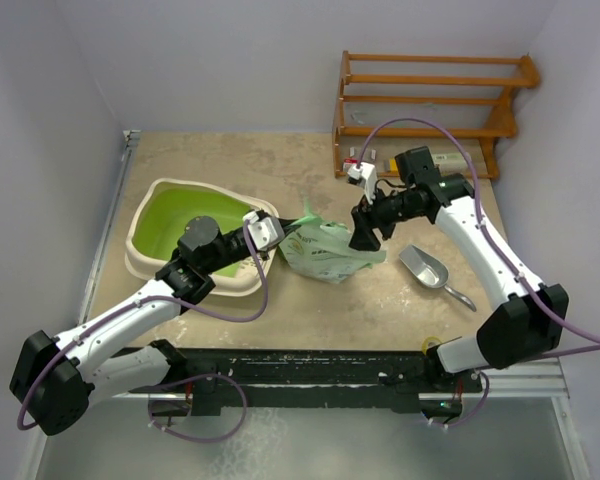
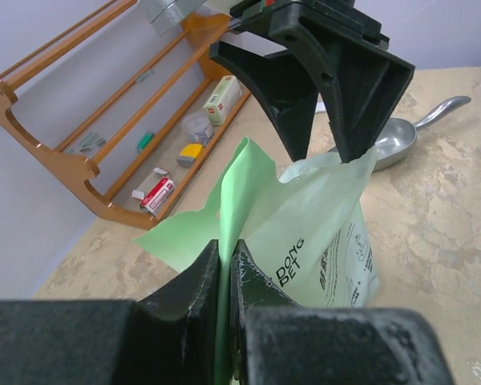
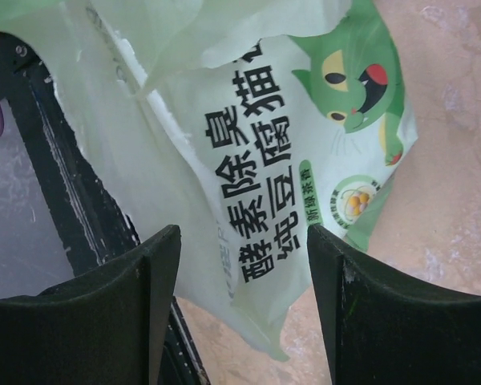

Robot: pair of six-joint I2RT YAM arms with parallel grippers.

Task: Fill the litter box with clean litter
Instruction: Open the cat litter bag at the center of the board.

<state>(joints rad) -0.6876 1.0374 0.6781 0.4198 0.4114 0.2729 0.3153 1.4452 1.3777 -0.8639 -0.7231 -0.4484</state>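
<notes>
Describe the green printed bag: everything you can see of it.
The bag is thin, light green plastic, crumpled, printed with black Chinese characters, "DONG PET" and a green cartoon cat. It sits slumped on the table between the litter box and the metal scoop, its top edge raised. The left gripper is shut on one flap of that edge. The right gripper hangs at the opposite side, jaws open. Its contents are hidden.

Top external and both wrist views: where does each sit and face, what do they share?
Top external: high behind the near edge, looking down on the table; left arm and right arm show.
Left wrist: faces the rack; left gripper shut on the bag.
Right wrist: looks down at the bag; right gripper open.
Shared: the bag, in all three.
</notes>
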